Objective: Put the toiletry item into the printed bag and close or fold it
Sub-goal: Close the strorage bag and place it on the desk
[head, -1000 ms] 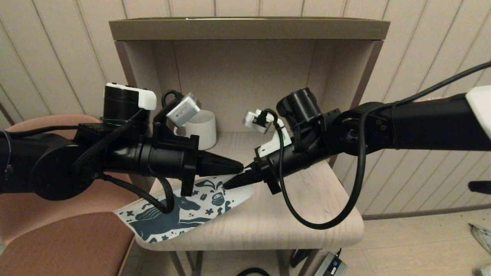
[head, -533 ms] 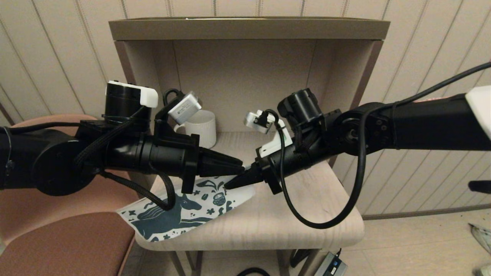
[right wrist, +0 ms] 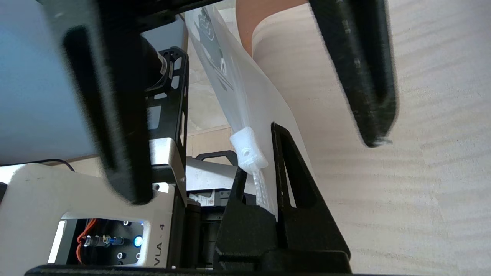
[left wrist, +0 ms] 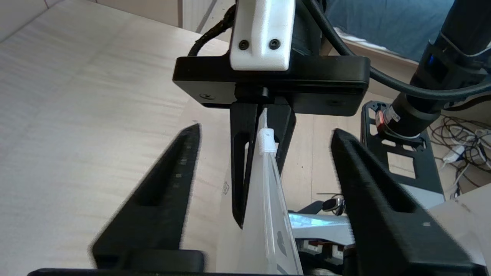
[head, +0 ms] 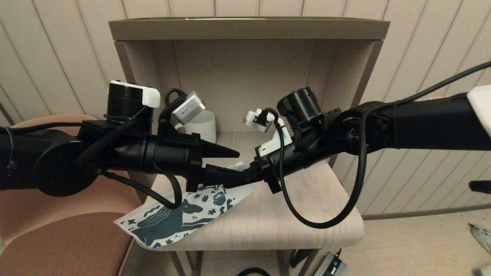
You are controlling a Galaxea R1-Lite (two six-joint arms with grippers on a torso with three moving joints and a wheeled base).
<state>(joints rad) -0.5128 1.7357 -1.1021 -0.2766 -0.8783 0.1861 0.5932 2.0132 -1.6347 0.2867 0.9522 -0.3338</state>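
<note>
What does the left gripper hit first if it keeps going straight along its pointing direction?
Most likely the printed bag's zip edge with its white slider, which the right gripper pinches shut. That edge sits between the open left gripper's fingers, with the right gripper body directly behind. Depth is hard to judge.

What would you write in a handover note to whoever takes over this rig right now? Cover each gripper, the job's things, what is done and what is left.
Left gripper: open, fingers either side of the bag's raised zip edge.
Right gripper: shut on the printed bag at its zip end, beside the white slider. The bag's other end lies over the table front edge.
Toiletry item: not in view; cannot tell if it is inside.
Left to do: check the item is in, then probably grip the slider and zip shut.
</note>
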